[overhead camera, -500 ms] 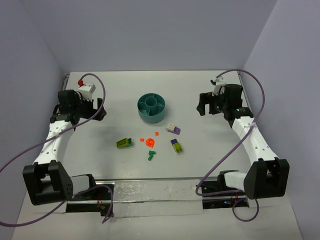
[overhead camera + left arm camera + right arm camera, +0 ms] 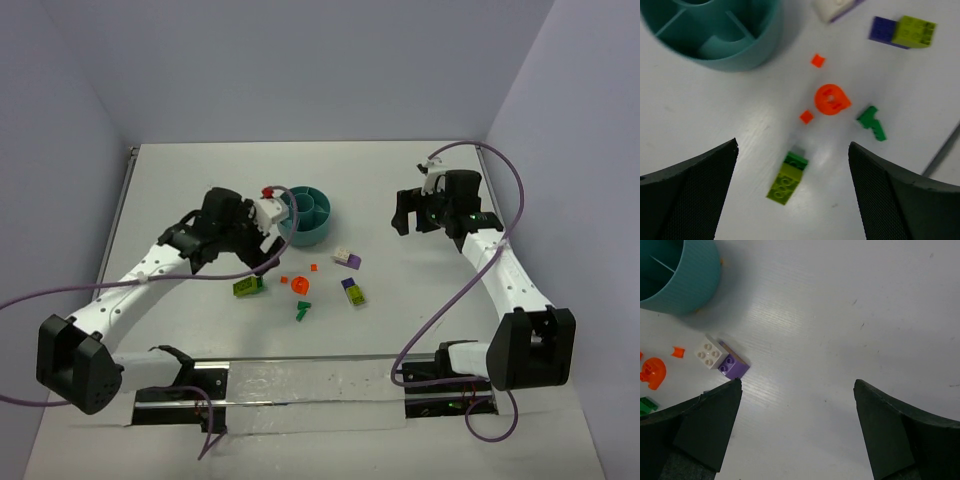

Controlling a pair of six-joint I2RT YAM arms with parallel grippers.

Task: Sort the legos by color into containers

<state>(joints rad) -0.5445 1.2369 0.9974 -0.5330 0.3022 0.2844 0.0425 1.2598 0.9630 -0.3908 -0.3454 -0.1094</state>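
The teal divided bowl stands mid-table. The legos lie in front of it: a lime-green and dark green brick, an orange-red round piece with two small bits, a dark green piece, a purple-and-white brick and a purple-and-yellow brick. My left gripper is open and empty above the lime-green brick, which shows between its fingers. My right gripper is open and empty, to the right of the purple-and-white brick.
The left wrist view shows the bowl, the orange-red piece, the dark green piece and the purple-and-yellow brick. The right wrist view shows the bowl's wall. Purple walls enclose the table.
My left arm has swung from the far left of the table to the middle, next to the bowl and over the lime-green brick. The right arm has hardly moved.
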